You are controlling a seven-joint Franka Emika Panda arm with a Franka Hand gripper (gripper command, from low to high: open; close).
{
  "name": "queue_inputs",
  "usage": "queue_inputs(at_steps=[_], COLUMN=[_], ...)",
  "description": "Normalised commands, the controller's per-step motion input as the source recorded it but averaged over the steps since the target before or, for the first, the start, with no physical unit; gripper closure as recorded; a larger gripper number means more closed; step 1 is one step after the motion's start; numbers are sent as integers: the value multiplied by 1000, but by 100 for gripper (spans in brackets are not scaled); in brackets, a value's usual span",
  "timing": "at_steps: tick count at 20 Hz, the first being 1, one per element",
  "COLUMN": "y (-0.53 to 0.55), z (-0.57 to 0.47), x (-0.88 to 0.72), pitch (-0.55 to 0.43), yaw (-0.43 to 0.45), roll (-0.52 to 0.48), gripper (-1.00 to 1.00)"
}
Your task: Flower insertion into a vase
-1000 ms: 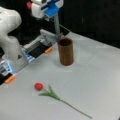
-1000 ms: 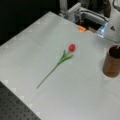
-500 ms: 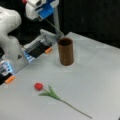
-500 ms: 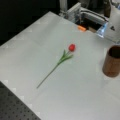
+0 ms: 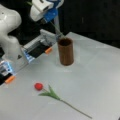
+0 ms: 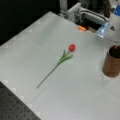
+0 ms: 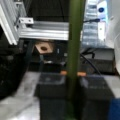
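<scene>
While the end effector [image 5: 47, 15] hangs above the bench's [image 5: 95, 75] far edge, clenched on a green stem [image 7: 74, 57] slanting toward the vase [image 5: 66, 51], we see a red tulip [image 6: 60, 61] lying mid-bench, well apart from the vase.

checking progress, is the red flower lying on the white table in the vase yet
Out: the red-headed flower lies flat on the white table, apart from the dark-brown cylinder vase.

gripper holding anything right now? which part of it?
Yes: the gripper holds a flower stem by its upper part; the lower end reaches the vase mouth. A second flower lies on the table.
</scene>
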Motion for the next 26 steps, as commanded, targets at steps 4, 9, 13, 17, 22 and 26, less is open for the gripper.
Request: queue_inputs(at_steps=[4,9,13,17,22,26], y=[71,9,-1,24,61,97], z=[24,91,23,-141,-366,-390], x=[223,110,170,275,409,464], pitch=[453,374,295,184,29,-25], yaw=[145,38,-8,-41,-78,-86], roll=[-66,-65,-61,-89,-109,-122], gripper=[100,100,100,100,100,100])
